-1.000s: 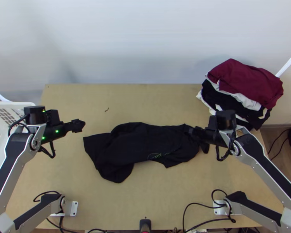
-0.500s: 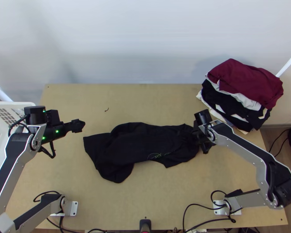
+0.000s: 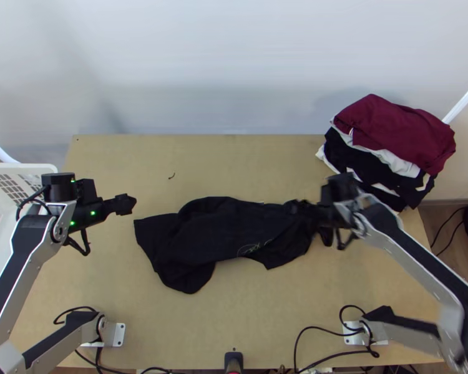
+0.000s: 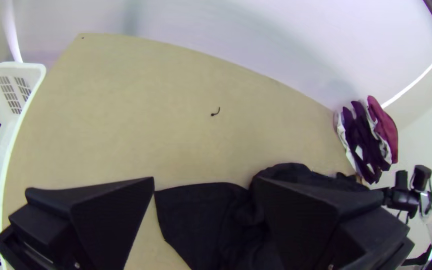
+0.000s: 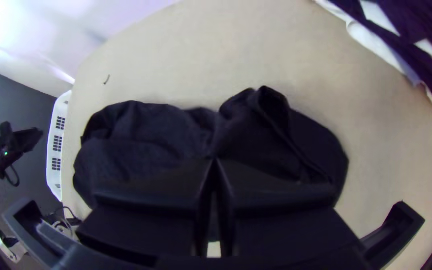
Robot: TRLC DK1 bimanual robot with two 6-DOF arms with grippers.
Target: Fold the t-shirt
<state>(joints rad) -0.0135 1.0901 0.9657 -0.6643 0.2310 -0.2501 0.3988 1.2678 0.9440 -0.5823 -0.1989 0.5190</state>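
The dark t-shirt [image 3: 203, 234], bunched across the desk [image 3: 234, 327], should handle as light, limp fabric — best pinched through all layers at edge corners — with the right end effector [image 5: 215, 161] clamped on cloth, the left end effector [image 4: 204, 182] spread apart.

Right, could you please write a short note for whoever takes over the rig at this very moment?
Left tool: open, empty, beyond the left end of the t-shirt.
Right tool: fingers together at the shirt's right end; whether cloth is pinched, I can't tell.
Black t-shirt: lies crosswise on the table, rumpled, edges uneven.
Done: it is gathered into a long, loose shape, with no neat fold.
Left: straighten and fold it.
Pile of clothes: far right corner.
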